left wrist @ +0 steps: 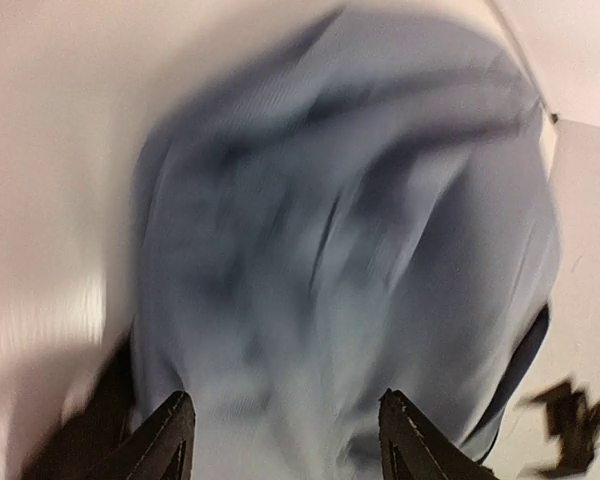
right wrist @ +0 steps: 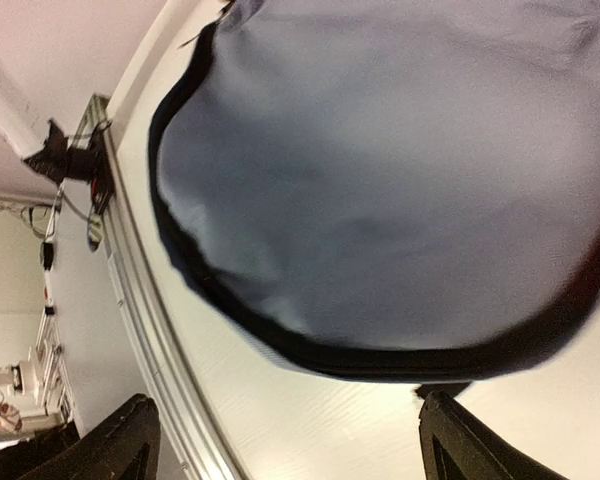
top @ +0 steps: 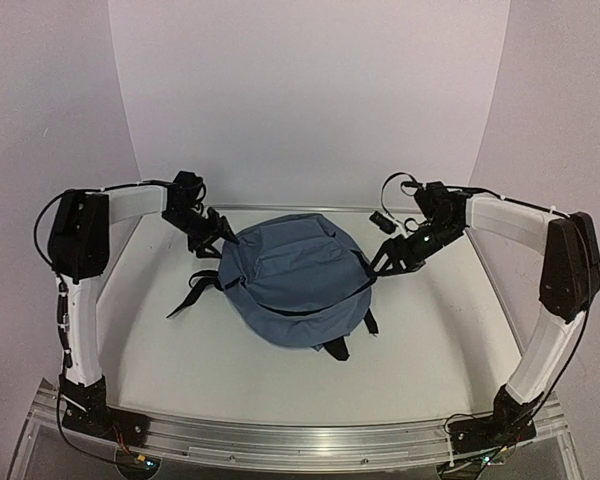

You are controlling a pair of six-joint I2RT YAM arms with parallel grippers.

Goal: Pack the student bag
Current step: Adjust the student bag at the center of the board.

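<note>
bag (top: 295, 280) mid-table, looks zipped, bulging, nothing loose beside it | L grip (top: 212, 237) at its left edge, R grip (top: 388, 255) at right edge, both fingers spread, holding nothing | fits pre-open or packed+closed; can't tell which

No readable text

No lettering, brand, number or sign can be read in any view: the bag (top: 292, 280) shows plain blue cloth with no legible label, and the left wrist view of it is blurred.
</note>
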